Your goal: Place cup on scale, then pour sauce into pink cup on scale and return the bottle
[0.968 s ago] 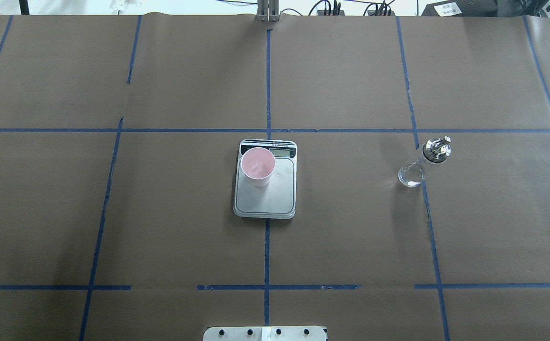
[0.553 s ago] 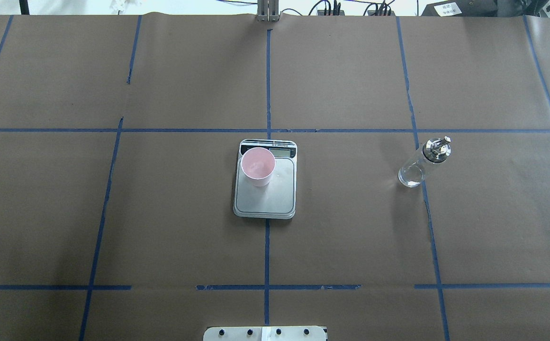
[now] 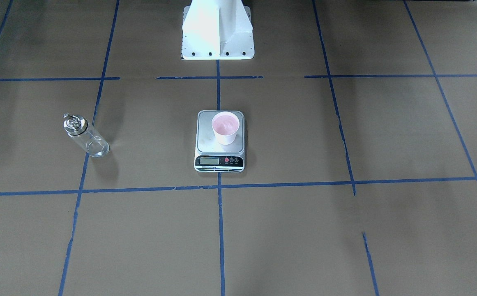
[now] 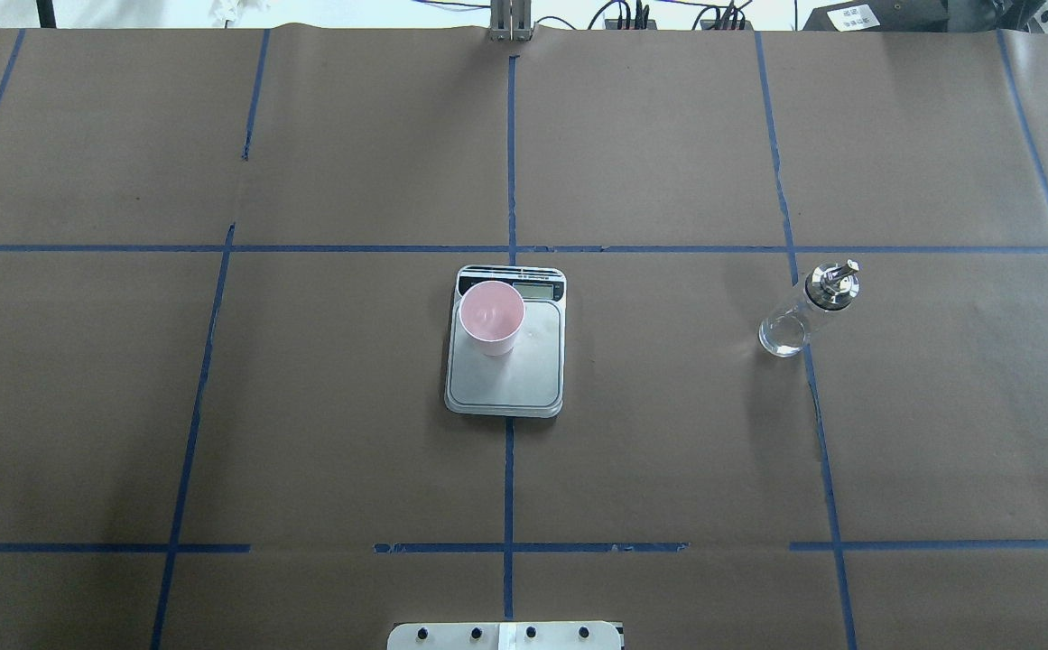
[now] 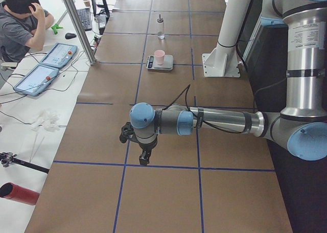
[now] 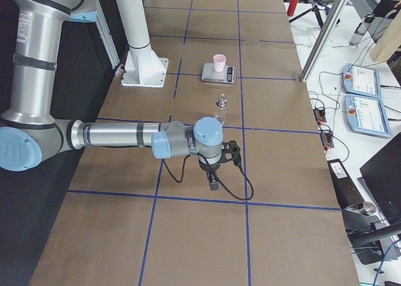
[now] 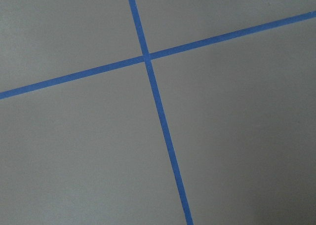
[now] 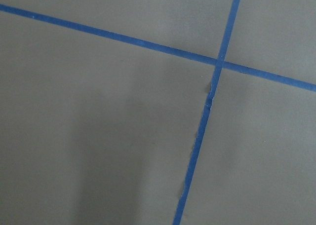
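Note:
The cup (image 4: 491, 318), white outside and pink inside, stands upright on the scale (image 4: 505, 384) at the table's middle, on the corner near the display. The clear bottle (image 4: 799, 316) with its silver pourer cap stands by itself on the brown paper to the right of the scale, also seen as the bottle (image 3: 86, 137) in the front view. My left gripper (image 5: 144, 159) and right gripper (image 6: 213, 182) show only in the side views, low over the paper and far from these things; I cannot tell whether they are open or shut. Both wrist views hold only paper and blue tape.
The robot's white base (image 3: 217, 28) rises at the table's near edge. A seated person (image 5: 20, 23), tablets (image 5: 43, 69) and cables lie beyond the table's far edge, with a metal post (image 5: 76, 23) there. A red cylinder (image 5: 18, 193) lies off the table.

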You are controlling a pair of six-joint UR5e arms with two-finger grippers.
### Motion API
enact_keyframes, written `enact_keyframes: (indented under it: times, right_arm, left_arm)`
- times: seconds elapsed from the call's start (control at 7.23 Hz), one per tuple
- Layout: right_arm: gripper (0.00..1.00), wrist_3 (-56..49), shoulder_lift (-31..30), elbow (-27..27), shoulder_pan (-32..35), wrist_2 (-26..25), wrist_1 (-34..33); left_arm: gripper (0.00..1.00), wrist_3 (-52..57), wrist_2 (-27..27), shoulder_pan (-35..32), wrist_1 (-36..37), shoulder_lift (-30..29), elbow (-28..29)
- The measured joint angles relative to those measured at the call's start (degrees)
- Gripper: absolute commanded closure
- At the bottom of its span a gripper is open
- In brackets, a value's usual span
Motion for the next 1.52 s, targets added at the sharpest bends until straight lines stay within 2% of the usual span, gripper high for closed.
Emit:
enact_keyframes:
  times: [0.41, 1.52]
  right_arm:
    - [0.0, -8.9, -2.9, 0.2, 3.7, -0.7, -2.8]
    - [0.0, -9.5, -3.5, -0.1, 4.0, -0.9, -2.6]
  left_arm:
    - [0.0, 0.0, 0.0, 0.0, 0.0, -0.1, 0.0]
    - [0.0, -0.2, 0.4, 0.1, 0.0, -0.6, 1.3]
